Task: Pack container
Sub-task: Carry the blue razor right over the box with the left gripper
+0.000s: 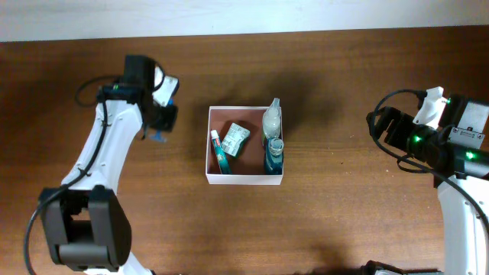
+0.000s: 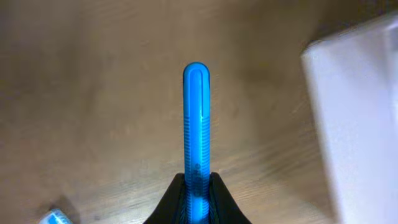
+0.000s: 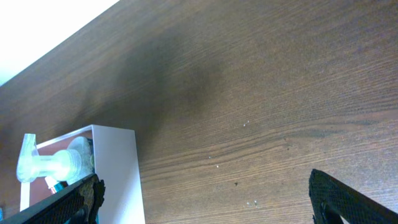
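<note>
Centrally, the container [image 1: 244,180] rests on the tabletop [image 1: 344,214], holding toiletries [image 1: 233,141]. Left of it, the left jaws pinch a blue ribbed handle [image 2: 196,124]; right of it, the right jaws stand spread wide.

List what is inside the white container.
Inside the container: a toothpaste tube, a green packet, a clear spray bottle and a teal bottle. Anything beneath them is hidden.

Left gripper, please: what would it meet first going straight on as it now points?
Probably bare table, touched first by the blue handle the left gripper holds; the container lies off to the side.
</note>
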Controlling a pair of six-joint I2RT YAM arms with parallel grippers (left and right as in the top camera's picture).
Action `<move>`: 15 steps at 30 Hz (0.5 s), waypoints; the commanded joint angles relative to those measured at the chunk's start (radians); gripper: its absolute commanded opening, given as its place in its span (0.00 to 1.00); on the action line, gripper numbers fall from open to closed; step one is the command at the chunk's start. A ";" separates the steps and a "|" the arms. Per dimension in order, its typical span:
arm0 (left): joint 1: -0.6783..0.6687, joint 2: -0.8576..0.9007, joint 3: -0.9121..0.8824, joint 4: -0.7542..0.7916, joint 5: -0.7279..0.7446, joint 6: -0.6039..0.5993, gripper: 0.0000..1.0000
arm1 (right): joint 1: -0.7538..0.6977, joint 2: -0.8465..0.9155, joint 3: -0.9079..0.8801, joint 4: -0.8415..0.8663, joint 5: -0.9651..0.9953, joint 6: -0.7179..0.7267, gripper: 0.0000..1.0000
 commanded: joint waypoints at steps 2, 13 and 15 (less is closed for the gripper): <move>-0.108 -0.071 0.130 -0.038 0.005 -0.210 0.01 | -0.003 0.001 0.017 0.004 0.008 -0.002 0.99; -0.353 -0.069 0.101 -0.066 -0.040 -0.497 0.01 | -0.003 0.001 0.017 0.004 0.008 -0.002 0.98; -0.374 -0.069 0.068 -0.068 -0.040 -0.542 0.01 | -0.003 0.001 0.017 0.004 0.008 -0.002 0.98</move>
